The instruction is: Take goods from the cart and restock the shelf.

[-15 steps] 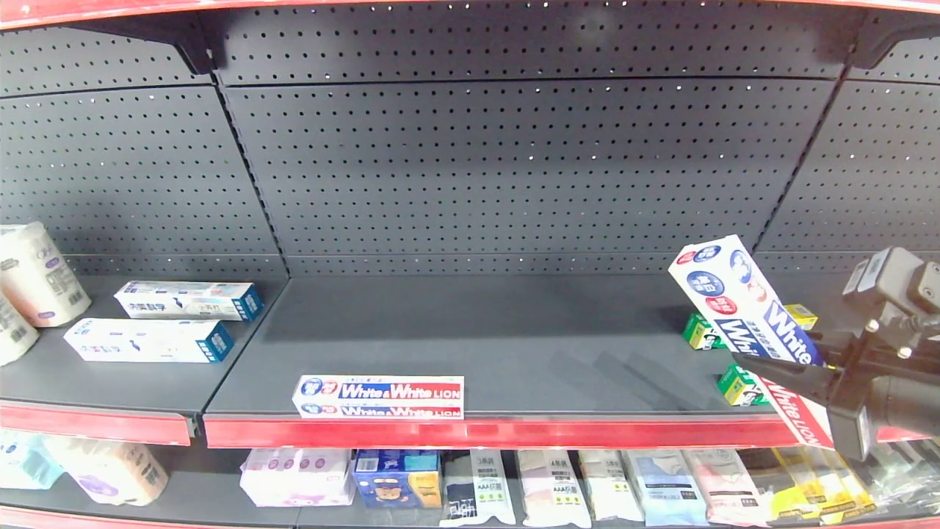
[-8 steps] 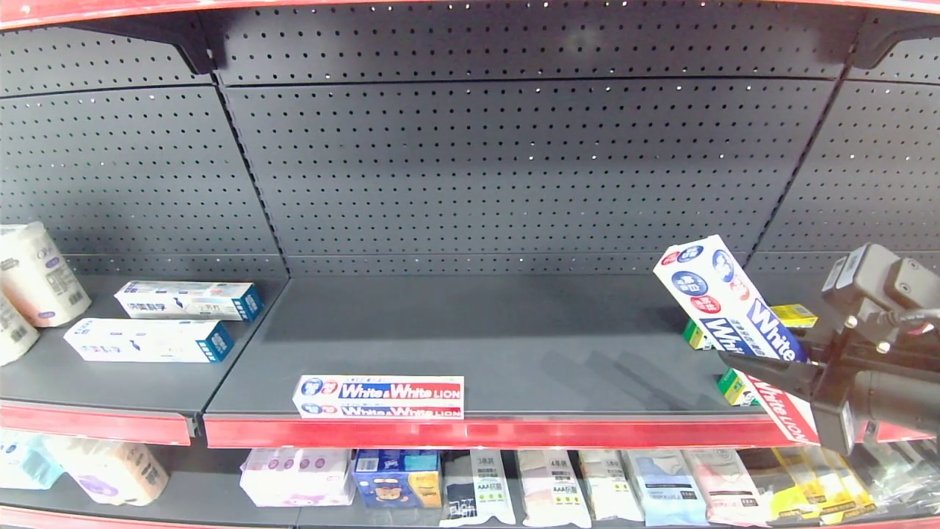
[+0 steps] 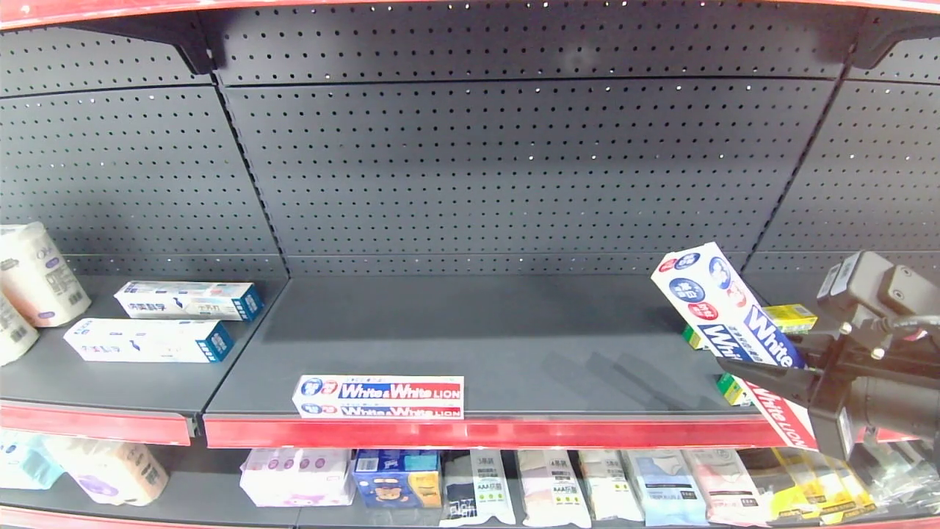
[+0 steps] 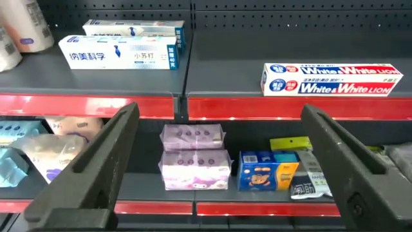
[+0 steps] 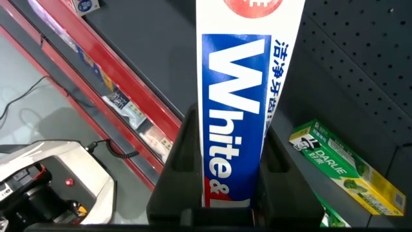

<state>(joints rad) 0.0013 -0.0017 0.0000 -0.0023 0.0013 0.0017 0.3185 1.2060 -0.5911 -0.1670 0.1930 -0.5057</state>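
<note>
- The right gripper (image 3: 764, 361) is clamped across the middle of a toothpaste box (image 3: 716, 297), which it holds tilted over the right end of the shelf (image 3: 514, 330).
- The left gripper (image 4: 220, 108) is spread wide with nothing in it and faces the shelf's front edge.
- Green-and-yellow boxes (image 3: 792, 317) lie just behind the toothpaste box, partly hidden by it.
- A matching box (image 3: 378, 397) lies flat at the front edge, well apart to the left.
- Two white-and-blue boxes (image 3: 150, 339) lie in the left bay.
- The toothpaste box label has a white ground, large lettering on blue and red bands, and round badges at the upper end.
</note>
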